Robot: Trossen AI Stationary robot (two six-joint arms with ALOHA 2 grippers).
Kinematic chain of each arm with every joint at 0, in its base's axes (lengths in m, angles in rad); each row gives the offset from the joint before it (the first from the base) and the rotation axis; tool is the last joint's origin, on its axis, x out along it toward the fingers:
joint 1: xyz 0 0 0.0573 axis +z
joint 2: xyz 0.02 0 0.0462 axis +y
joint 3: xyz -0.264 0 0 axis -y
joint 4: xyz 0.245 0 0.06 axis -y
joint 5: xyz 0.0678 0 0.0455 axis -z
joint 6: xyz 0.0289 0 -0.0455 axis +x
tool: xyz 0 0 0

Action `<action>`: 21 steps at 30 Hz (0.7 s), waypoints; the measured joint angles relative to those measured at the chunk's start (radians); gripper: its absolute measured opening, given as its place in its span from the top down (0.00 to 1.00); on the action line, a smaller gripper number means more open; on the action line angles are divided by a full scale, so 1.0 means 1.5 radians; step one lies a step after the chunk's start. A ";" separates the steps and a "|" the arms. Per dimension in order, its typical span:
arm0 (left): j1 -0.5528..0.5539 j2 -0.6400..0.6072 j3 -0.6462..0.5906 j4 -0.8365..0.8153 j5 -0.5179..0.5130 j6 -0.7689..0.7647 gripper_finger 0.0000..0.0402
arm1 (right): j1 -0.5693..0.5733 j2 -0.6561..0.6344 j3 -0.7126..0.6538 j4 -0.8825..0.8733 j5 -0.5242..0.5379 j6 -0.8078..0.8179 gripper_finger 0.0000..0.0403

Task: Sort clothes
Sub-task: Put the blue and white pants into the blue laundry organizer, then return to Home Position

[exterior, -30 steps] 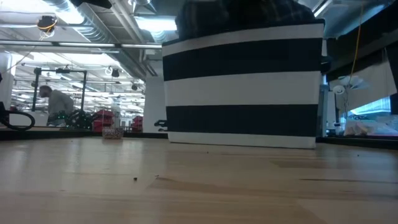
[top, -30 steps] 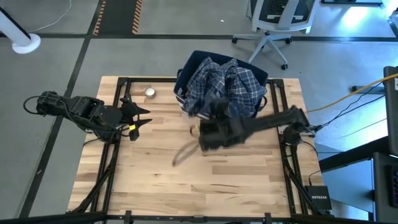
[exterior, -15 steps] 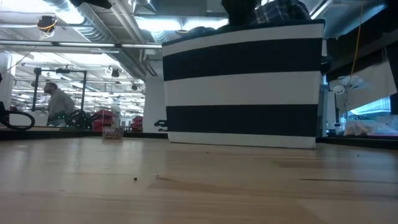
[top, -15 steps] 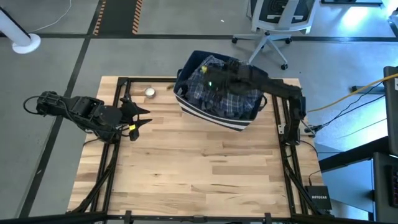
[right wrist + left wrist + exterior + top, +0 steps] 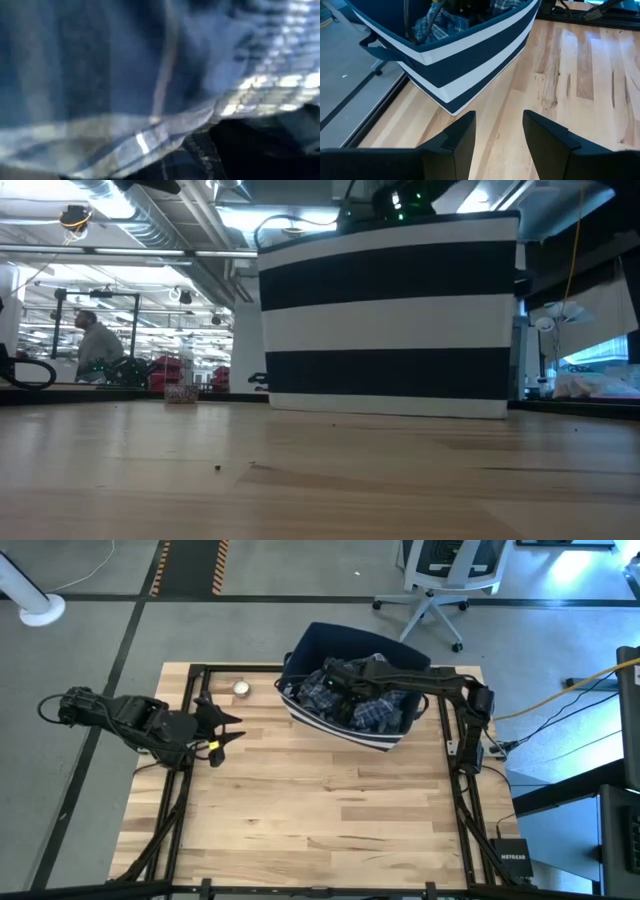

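Note:
The clothes I can see are a blue-white plaid shirt [image 5: 378, 712] [image 5: 445, 22], heaped inside the navy bin with white stripes [image 5: 350, 732] [image 5: 390, 320] at the table's far edge. My right arm reaches in from the right, and its gripper [image 5: 335, 678] is down among the cloth. The right wrist view is filled with blurred plaid cloth [image 5: 150, 75], and the gripper shows dark against the cloth from above. In the low view, part of that arm [image 5: 400, 200] shows over the bin's rim. My left gripper [image 5: 228, 728] [image 5: 499, 117] waits open at the table's left, pointing toward the bin.
A small round silver thing [image 5: 241, 688] lies on the table left of the bin. The wooden tabletop [image 5: 320, 810] stretches from the bin to the near edge. An office chair [image 5: 440, 580] stands beyond the table. A person [image 5: 95, 345] shows far off in the room.
My right arm has swung from over the table's middle toward the far edge, turned, and sunk into the bin. The plaid heap, which stood above the bin's rim, now lies lower and no longer shows over the rim in the low view.

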 joint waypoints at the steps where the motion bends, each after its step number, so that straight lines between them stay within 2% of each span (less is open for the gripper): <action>1: 0.000 0.001 0.000 -0.001 0.000 0.002 0.61 | 0.000 0.000 -0.005 0.005 -0.003 -0.001 0.37; 5: 0.000 0.010 0.000 0.000 0.000 0.005 0.61 | 0.006 -0.009 0.038 -0.044 0.005 -0.016 0.37; 10: 0.000 0.017 0.000 0.000 0.000 0.012 0.61 | 0.036 -0.053 0.182 -0.127 0.040 -0.022 0.37; 15: 0.000 0.018 0.000 -0.001 0.000 0.010 0.61 | 0.089 -0.059 0.316 -0.210 0.124 -0.037 0.37; 21: 0.000 0.017 0.000 -0.002 0.000 0.010 0.61 | 0.168 -0.060 0.409 -0.230 0.155 -0.100 0.37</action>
